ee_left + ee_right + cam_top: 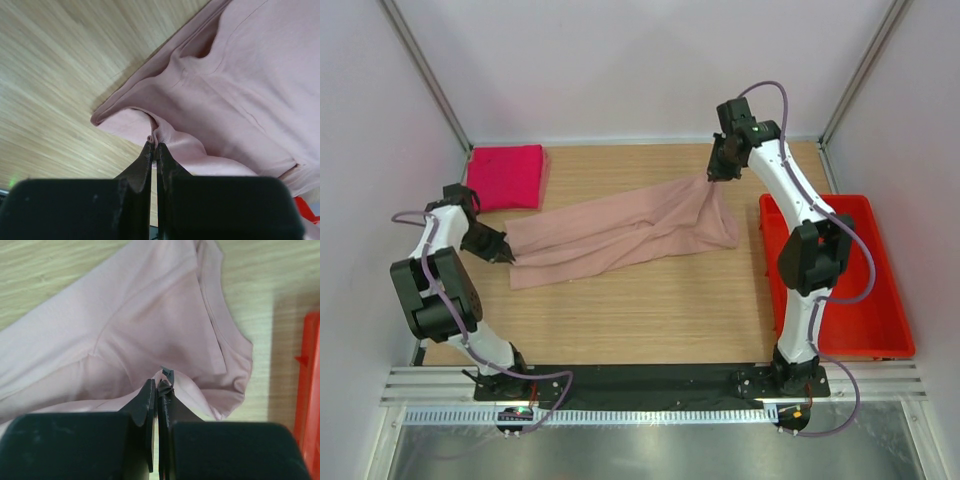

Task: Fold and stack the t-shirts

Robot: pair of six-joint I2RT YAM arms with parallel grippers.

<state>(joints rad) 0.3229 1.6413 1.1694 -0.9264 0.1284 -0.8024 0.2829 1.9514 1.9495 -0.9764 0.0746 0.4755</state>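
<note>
The pale pink t-shirt [620, 232] lay stretched across the wooden desk [650, 310] from 9 o'clock to 1 o'clock, held between both tools. The left tool [508, 258] was clamped shut on a fold at the 9 o'clock end. The right tool [712, 177] pinched raised cloth near the collar. Only the right wrist view showed the neckband [220, 325]. Only the overhead view showed the folded magenta t-shirt [507, 177], apart at 10 o'clock. A red bin [865, 300] sat at 3 o'clock.
</note>
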